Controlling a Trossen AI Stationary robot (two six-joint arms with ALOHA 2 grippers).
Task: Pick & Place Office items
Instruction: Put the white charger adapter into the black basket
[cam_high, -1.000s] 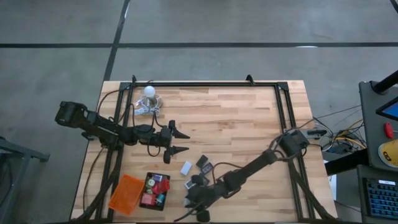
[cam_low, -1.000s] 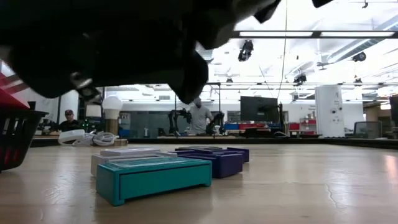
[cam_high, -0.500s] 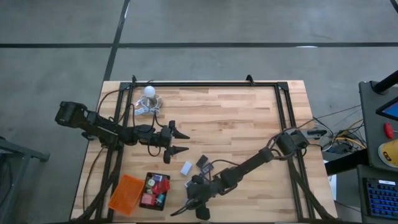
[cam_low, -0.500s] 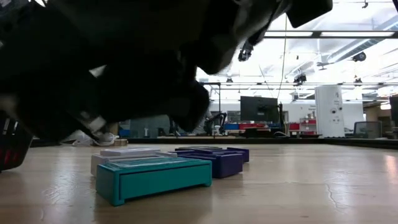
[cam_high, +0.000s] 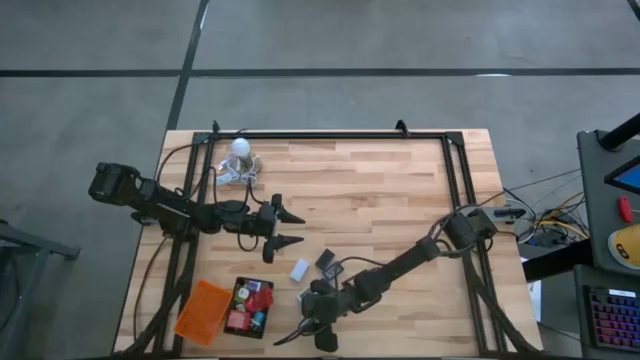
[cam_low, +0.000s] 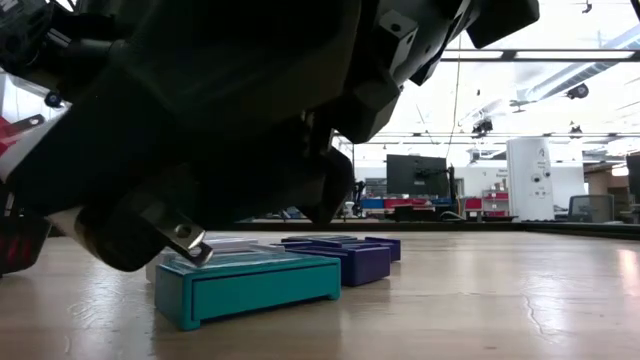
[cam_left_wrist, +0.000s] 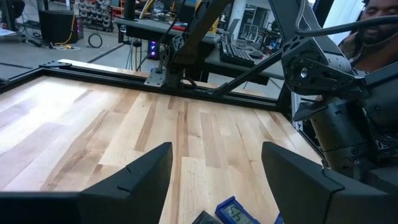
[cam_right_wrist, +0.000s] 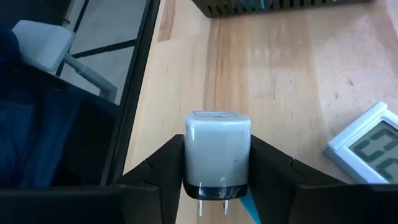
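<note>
My right gripper (cam_right_wrist: 217, 186) has its jaws clenched on a small white plug adapter (cam_right_wrist: 217, 155) — held above the worktop (cam_high: 380, 190) near its front edge, beside the black tray (cam_high: 250, 305). My left gripper (cam_high: 290, 228) waits mid-worktop, jaws released.

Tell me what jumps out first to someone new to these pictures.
The right gripper near the table's front edge is shut on a white plug-in charger, prongs showing. Beside it lie a teal box and a purple box, with the black tray of small pieces close by. The left gripper waits open mid-table.
</note>
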